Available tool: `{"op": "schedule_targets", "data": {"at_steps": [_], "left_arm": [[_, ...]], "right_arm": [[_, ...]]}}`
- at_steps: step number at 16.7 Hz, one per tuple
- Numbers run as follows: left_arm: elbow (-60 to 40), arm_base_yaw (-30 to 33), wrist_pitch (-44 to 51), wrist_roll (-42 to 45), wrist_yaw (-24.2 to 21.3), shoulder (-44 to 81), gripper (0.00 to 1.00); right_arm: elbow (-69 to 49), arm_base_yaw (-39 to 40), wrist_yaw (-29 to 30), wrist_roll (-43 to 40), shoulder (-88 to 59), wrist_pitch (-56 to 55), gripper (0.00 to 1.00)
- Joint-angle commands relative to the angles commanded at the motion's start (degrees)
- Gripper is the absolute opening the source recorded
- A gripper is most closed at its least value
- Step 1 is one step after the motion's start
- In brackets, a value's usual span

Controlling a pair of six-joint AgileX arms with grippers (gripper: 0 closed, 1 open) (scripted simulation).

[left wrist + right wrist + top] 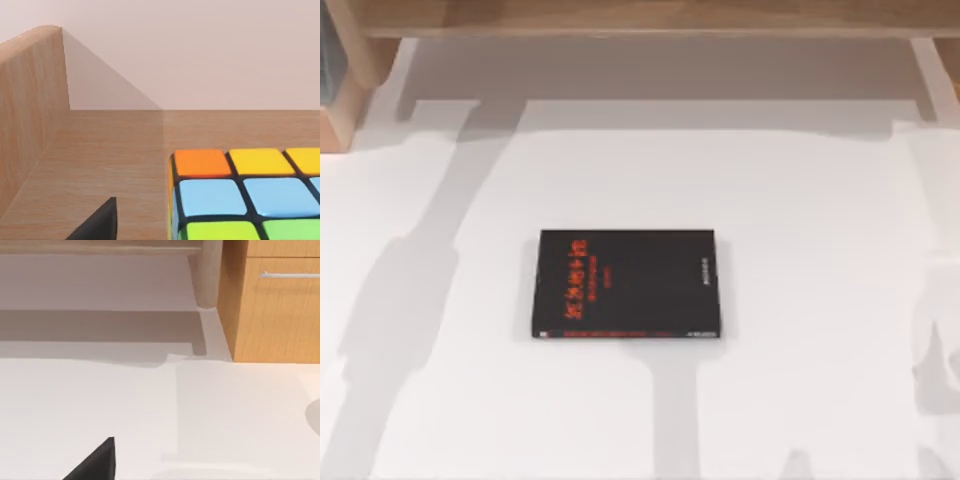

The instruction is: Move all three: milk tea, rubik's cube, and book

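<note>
Lying flat on white table (800, 200), book (626, 285), rubik's cube (245, 195) on wooden shelf (110, 150)

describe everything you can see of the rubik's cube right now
The rubik's cube shows in the left wrist view, cut off by the picture's edge. One face shows a row of orange and yellow squares, then light blue, then green, all glossy and split by black lines; a narrow strip of a side face shows beside it. It sits flat and square on a wooden surface, apart from a raised wooden side wall. Nothing else touches it.
</note>
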State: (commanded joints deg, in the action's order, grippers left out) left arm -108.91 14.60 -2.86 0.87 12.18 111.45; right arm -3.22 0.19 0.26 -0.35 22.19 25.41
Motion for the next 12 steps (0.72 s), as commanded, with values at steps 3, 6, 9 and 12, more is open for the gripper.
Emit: {"op": "schedule_targets", "data": {"at_steps": [3, 6, 9, 12], "left_arm": [[0.01, 0.08, 0.0, 0.01, 0.0, -0.02, 1.0], [-0.42, -1.27, -1.81, 0.19, -0.38, -1.98, 1.0], [1.22, -7.56, -8.48, 0.32, -1.11, -5.34, 1.0], [6.07, -16.98, -18.67, 0.24, -5.72, -5.96, 1.0]], "right_arm": [[0.0, 0.0, 0.0, 0.0, 0.01, 0.01, 1.0], [0.0, 0.0, 0.0, 0.0, 0.01, 0.01, 1.0], [0.0, 0.0, 0.0, 0.0, 0.01, 0.01, 1.0], [0.0, 0.0, 0.0, 0.0, 0.01, 0.01, 1.0]]}}
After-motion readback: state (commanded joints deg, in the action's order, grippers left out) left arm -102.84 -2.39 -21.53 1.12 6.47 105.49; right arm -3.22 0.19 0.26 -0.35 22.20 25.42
